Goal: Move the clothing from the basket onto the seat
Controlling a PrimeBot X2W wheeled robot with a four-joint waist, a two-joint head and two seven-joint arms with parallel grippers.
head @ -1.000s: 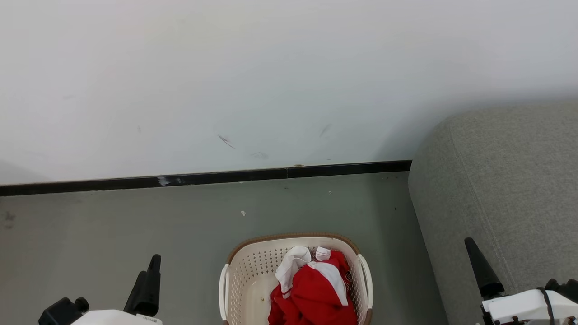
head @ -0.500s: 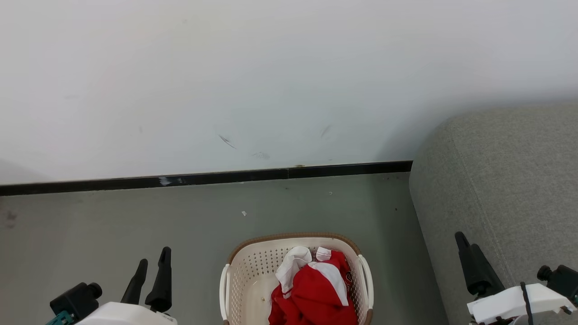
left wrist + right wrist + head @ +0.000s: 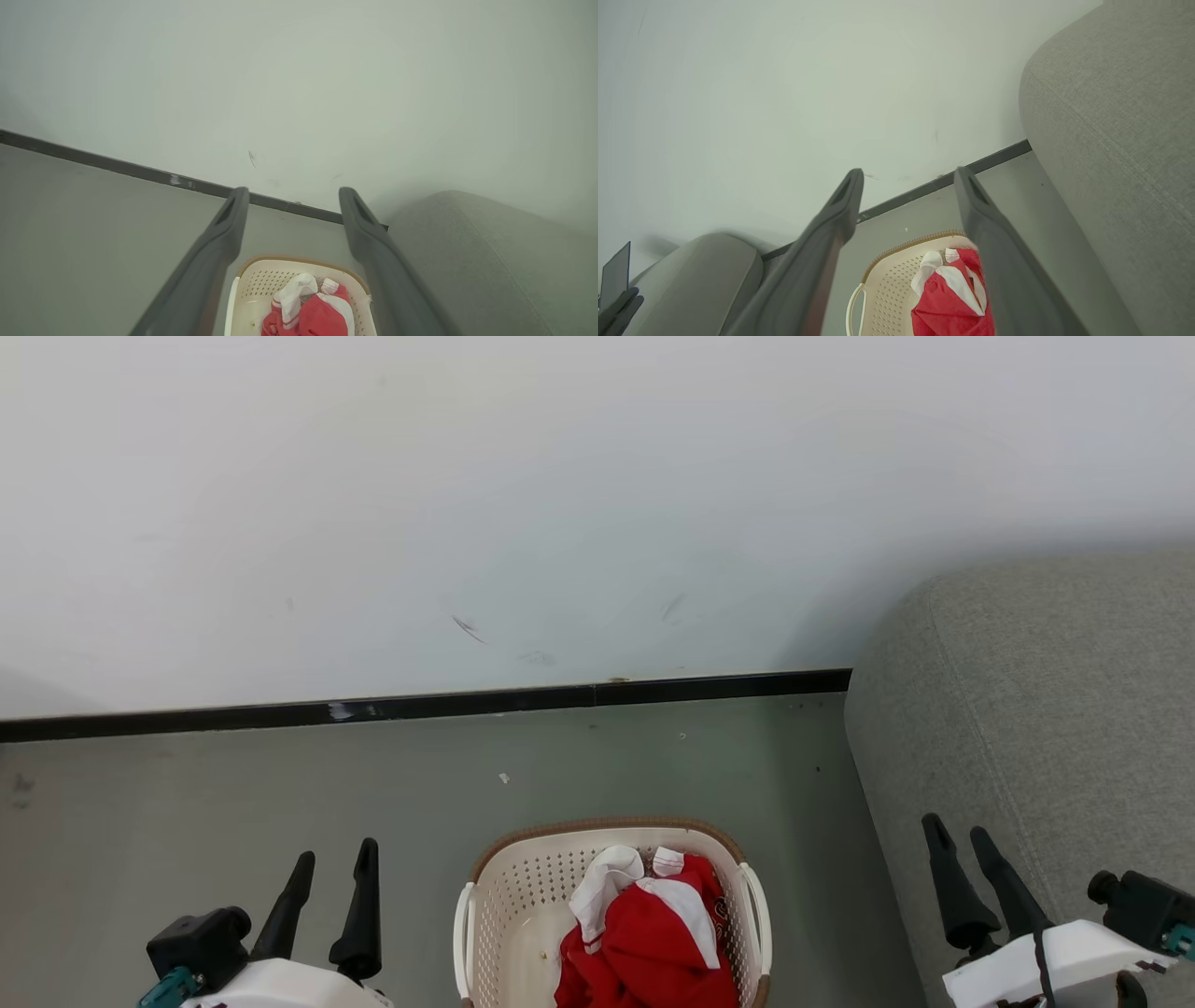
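Observation:
The cream basket (image 3: 519, 896) stands on the floor at the bottom centre, with the red and white clothing (image 3: 653, 938) piled in its right half. The grey seat (image 3: 1046, 709) rises just right of it. My left gripper (image 3: 337, 851) is open over the floor left of the basket, holding nothing. My right gripper (image 3: 954, 826) is open over the seat's front edge, also holding nothing. In the left wrist view, the left gripper (image 3: 293, 191) frames the basket (image 3: 252, 289) and clothing (image 3: 322, 317) below. The right gripper (image 3: 908, 171) likewise looks down at the basket (image 3: 887, 280) and clothing (image 3: 952, 303).
A white wall with a black baseboard (image 3: 420, 705) runs behind the basket, and grey floor (image 3: 280, 784) lies between them. The right wrist view shows another grey rounded upholstered piece (image 3: 700, 270) at its lower left, with a dark object (image 3: 616, 280) at the edge.
Both arms have come inward: the left gripper moved right toward the basket, the right gripper moved left. Each has turned so both its fingers show apart. Basket and clothing have not moved.

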